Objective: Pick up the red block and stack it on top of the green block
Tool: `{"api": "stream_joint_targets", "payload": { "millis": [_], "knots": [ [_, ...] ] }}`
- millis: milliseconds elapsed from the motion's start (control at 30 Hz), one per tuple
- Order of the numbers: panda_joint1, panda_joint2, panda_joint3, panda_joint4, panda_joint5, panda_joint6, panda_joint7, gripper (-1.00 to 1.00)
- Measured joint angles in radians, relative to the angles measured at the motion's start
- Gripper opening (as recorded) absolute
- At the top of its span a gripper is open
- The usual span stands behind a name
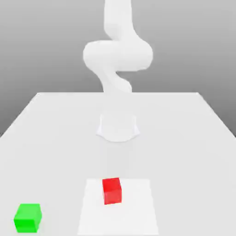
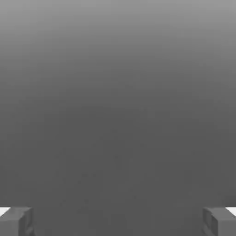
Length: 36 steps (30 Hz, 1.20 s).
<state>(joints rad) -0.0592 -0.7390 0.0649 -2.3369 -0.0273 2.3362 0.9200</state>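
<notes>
Red block [image 1: 112,190] resting on the desk [image 1: 55,129], far from the fingers [image 2: 16,222]; green block [image 1: 27,217] well apart toward the exterior view's left. Fingers spread wide on nothing, ready for descent.

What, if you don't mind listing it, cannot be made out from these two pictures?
- Arm, exterior view: its upper part is cut off by the top edge.
- Gripper, hand view: both fingertips are cropped by the frame's corners, so their full shape is unseen; they stand wide apart.
- Green block and red block, exterior view: the faces turned away from the camera and those on the table are hidden.
</notes>
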Motion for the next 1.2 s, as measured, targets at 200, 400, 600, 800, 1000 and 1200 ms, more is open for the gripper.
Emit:
{"api": "stream_joint_targets", "payload": {
  "millis": [200, 400, 600, 800, 1000, 1200],
  "knots": [
    [-0.141, 0.159, 0.141, -0.090, -0.064, 0.088, 0.292, 0.00],
    [-0.261, 0.322, 0.243, -0.177, -0.124, 0.171, 0.573, 0.00],
    [-0.349, 0.482, 0.303, -0.263, -0.169, 0.255, 0.843, 0.00],
    [-0.397, 0.621, 0.327, -0.352, -0.157, 0.344, 1.072, 0.00],
    [-0.389, 0.720, 0.332, -0.443, -0.010, 0.439, 1.205, 0.00],
    [-0.377, 0.778, 0.317, -0.438, -0.004, 0.491, 1.248, 0.00]
  ]
}}
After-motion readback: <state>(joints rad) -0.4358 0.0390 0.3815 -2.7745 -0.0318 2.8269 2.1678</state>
